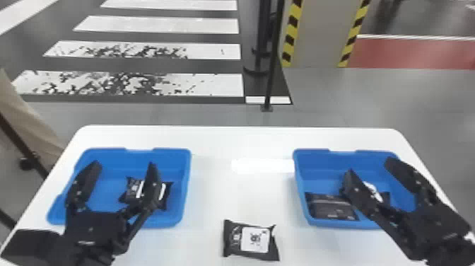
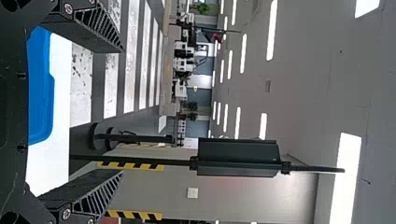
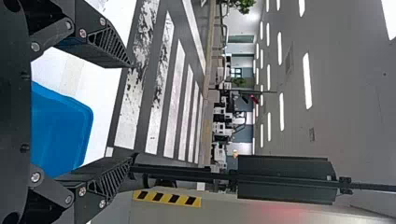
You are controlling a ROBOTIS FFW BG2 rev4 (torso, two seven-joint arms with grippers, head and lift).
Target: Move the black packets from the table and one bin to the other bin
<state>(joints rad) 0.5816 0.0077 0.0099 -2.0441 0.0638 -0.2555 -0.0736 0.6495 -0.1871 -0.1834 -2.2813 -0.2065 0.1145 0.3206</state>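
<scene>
In the head view, the left gripper (image 1: 123,164) hangs over the left bin (image 1: 186,177), fingers spread and empty; a black packet (image 1: 134,188) lies inside, partly behind one finger. The right gripper (image 1: 369,165), also open, is over the right bin (image 1: 299,177), where a dark packet (image 1: 330,208) lies flat. The table packet (image 1: 251,240) sits between the bins, toward the robot. Whichever arm takes it should straddle it squarely, descend to the tabletop and pinch its body, not a crimped end.

Both wrist views show the fingers apart, nothing between them.
</scene>
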